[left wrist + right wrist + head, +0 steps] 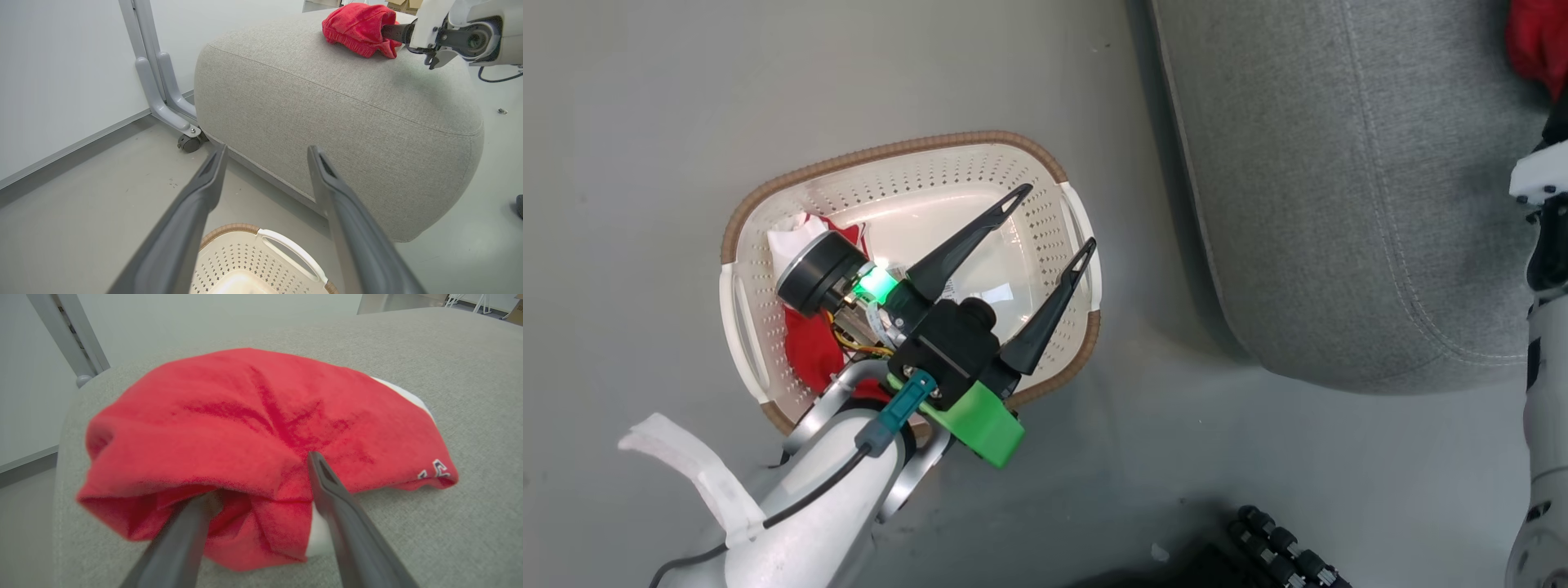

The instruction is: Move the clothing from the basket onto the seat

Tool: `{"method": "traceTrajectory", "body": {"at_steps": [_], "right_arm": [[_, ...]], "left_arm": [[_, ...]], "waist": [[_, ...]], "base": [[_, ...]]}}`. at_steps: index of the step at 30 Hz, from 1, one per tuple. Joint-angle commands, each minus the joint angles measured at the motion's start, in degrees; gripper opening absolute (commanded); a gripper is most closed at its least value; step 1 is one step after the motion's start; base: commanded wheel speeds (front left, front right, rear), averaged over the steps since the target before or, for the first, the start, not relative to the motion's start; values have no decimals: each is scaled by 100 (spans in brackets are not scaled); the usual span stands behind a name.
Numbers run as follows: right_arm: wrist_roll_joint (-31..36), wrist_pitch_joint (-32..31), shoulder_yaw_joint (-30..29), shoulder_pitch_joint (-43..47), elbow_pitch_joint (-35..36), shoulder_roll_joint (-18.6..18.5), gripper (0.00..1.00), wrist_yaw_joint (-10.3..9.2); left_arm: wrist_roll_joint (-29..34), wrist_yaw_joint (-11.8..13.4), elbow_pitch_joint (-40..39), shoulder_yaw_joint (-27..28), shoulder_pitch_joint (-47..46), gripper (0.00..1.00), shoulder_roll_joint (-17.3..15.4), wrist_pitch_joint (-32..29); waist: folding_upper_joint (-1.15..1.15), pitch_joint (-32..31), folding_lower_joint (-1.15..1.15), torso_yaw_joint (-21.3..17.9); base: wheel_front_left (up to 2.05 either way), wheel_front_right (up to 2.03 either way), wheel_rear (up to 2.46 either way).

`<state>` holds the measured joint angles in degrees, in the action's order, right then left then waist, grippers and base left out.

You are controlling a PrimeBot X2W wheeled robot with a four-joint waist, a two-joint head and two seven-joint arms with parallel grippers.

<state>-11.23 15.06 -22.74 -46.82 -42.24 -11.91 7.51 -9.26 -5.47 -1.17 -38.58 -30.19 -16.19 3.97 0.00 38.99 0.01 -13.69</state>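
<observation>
A: Where is the left tool [1056,216]?
B: Over the basket [894,149], fingers spread wide, nothing between them. One red garment [809,355] lies in the basket beneath its wrist.
A: And the right tool [261,477]?
B: Low on the seat [470,477], fingers apart, the other red garment [261,416] bunched between them and draped over one tip.

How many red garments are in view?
2. One red garment lies on the seat at the right hand; the second garment sits in the basket, partly hidden under the left arm.
</observation>
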Motion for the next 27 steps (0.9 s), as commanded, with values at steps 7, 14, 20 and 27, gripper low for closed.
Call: {"method": "traceTrajectory", "body": {"at_steps": [7,14,20,27], "right_arm": [[-35,18,-55,986,940,414,100,-4],[41,17,422,1951,1943,756,100,-3],[71,17,1070,2610,2726,864,100,-3],[100,17,1549,3100,3378,892,100,-4]], "left_arm": [[-183,47,273,16,91,100,73,208],[-363,216,706,60,341,100,262,628],[-576,468,1031,284,562,100,405,923],[-785,787,1154,774,780,100,456,1091]], "waist": [[0,-551,-1,-67],[0,-1182,-1,119],[0,-1617,-1,426],[0,-1962,-1,844]], "base": [[0,0,0],[0,0,0],[0,0,0],[0,0,0]]}}
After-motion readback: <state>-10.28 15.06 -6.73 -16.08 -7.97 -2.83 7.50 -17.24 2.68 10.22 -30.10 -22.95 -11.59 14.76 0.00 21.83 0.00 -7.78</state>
